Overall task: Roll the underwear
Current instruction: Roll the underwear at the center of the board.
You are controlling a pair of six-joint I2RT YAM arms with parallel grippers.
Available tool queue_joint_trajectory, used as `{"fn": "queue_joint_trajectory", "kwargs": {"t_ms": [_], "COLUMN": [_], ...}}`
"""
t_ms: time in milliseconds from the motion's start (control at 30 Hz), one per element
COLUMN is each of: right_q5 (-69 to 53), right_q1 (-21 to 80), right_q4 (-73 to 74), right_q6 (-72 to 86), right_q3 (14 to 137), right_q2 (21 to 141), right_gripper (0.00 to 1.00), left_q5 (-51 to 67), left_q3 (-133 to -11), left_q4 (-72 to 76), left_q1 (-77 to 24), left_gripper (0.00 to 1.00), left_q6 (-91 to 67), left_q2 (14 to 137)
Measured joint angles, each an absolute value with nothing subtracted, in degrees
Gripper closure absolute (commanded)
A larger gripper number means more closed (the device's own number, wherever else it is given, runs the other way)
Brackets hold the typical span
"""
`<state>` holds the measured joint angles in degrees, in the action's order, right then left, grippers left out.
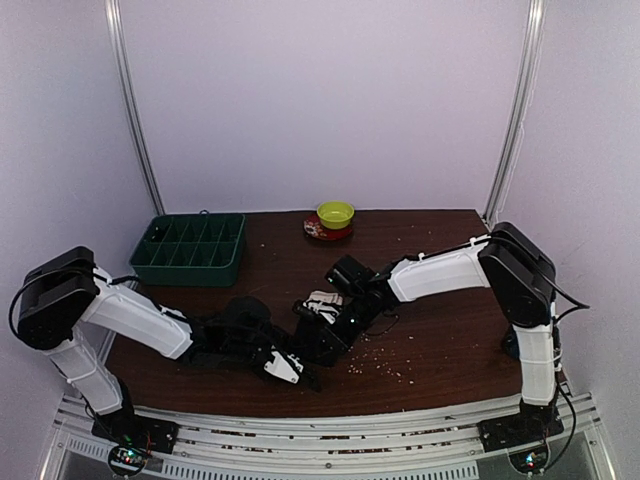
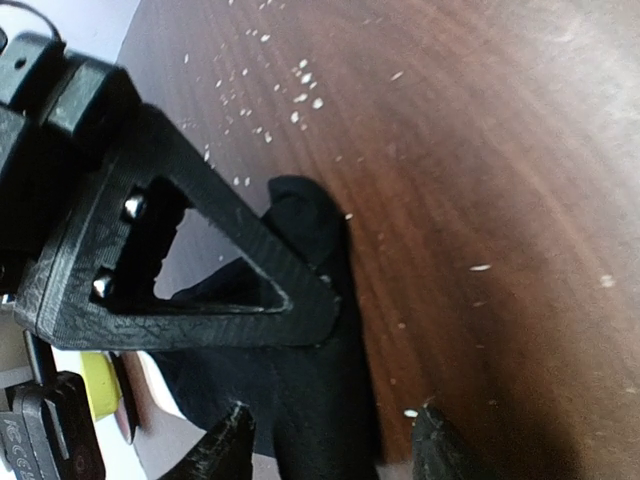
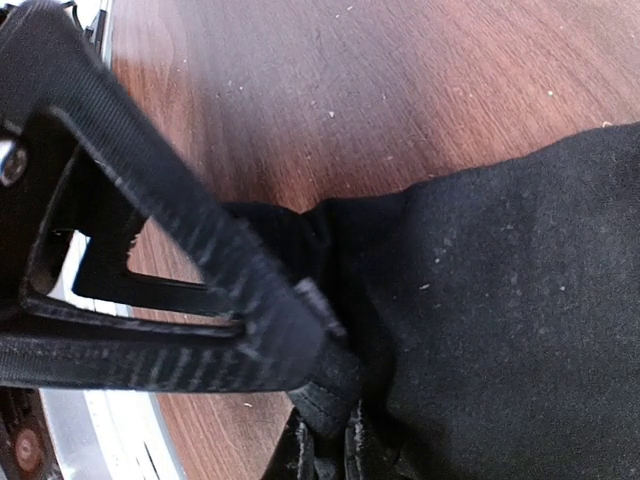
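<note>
From above I see the underwear [image 1: 338, 328], a crumpled black heap with white trim, at 6 o'clock from the glossy bowl [image 1: 335, 213]. Left wrist: the left gripper [image 2: 320, 385] stands half open, with matte cloth between its jaws (pressing or not, I cannot tell). Right wrist: the right gripper [image 3: 325, 405] is closed tight on a soft fold of it at 6 o'clock.

You're looking at black underwear [image 3: 500, 300] with white trim, on a dark reddish-brown, wood-grained tabletop [image 1: 440, 340] flecked with pale crumbs [image 1: 385, 365]. At the far left your tray [image 1: 190, 250] is dark green; the far bowl [image 1: 335, 213] is yellow-green, on a red saucer [image 1: 315, 231].
</note>
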<state>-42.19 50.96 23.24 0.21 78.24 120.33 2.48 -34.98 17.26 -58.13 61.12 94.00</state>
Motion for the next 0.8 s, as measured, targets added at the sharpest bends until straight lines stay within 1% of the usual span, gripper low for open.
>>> {"fn": "queue_joint_trajectory", "kwargs": {"t_ms": [167, 367, 600, 633, 700, 767, 800], "right_q5": [-42.9, -43.8, -44.6, -44.6, -44.9, -45.0, -45.1], "right_q1": [50.7, 50.0, 49.6, 49.6, 49.5, 49.5, 49.5], "right_q4": [22.6, 22.3, 22.2, 22.2, 22.2, 22.2, 22.2], "right_q6": [-0.1, -0.9, -1.4, -1.4, -1.6, -1.6, -1.7], "right_q3": [77.8, 77.7, 77.7, 77.7, 77.7, 77.7, 77.7], "right_q2": [120.3, 120.6, 120.7, 120.8, 120.8, 120.9, 120.9], "right_gripper": [1.00, 1.00, 1.00, 1.00, 1.00, 1.00, 1.00], "left_q5": [-1.1, -1.8, -2.6, -2.7, -2.8, -2.8, -2.8], "left_q3": [-34.5, -32.6, -31.7, -31.7, -31.8, -32.0, -32.2], "left_q4": [21.6, 26.1, 29.3, 29.6, 29.8, 29.6, 29.3], "left_q1": [-58.5, -58.7, -59.1, -59.2, -59.3, -59.3, -59.3], "left_gripper": [0.49, 0.51, 0.63, 0.66, 0.77, 0.91, 0.96], "left_q6": [60.9, 61.0, 61.5, 61.6, 61.6, 61.5, 61.3], "left_q2": [95.8, 96.4, 97.7, 98.0, 98.4, 98.9, 99.1]}}
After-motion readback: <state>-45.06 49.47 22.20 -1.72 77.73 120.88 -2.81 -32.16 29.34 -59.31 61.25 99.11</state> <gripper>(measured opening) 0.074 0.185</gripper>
